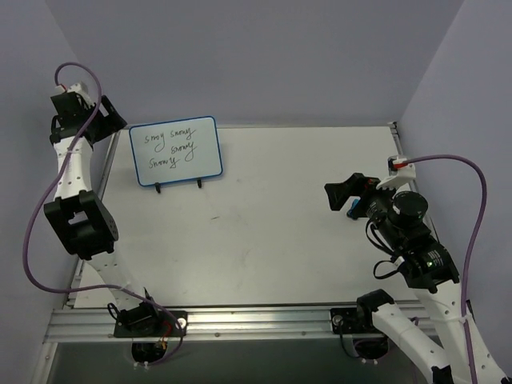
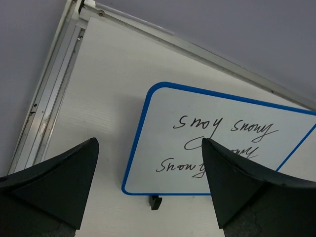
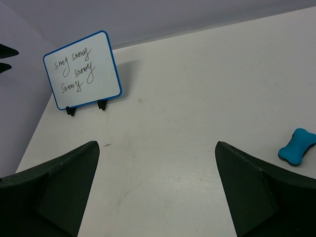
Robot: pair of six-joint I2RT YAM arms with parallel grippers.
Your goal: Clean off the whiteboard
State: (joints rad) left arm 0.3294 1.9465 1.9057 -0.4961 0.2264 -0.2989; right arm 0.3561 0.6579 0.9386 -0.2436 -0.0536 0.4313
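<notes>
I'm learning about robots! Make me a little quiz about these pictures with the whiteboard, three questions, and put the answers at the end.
1. True or false: the whiteboard is already wiped clean.
2. Where is the blue eraser? A) leaning on the whiteboard B) lying on the table C) stuck to the wall
3. Fill the gap: the right hand is ____ (open or shut).

Key
1. False. Black handwriting still covers it.
2. B
3. open, with nothing between its fingers.
</notes>
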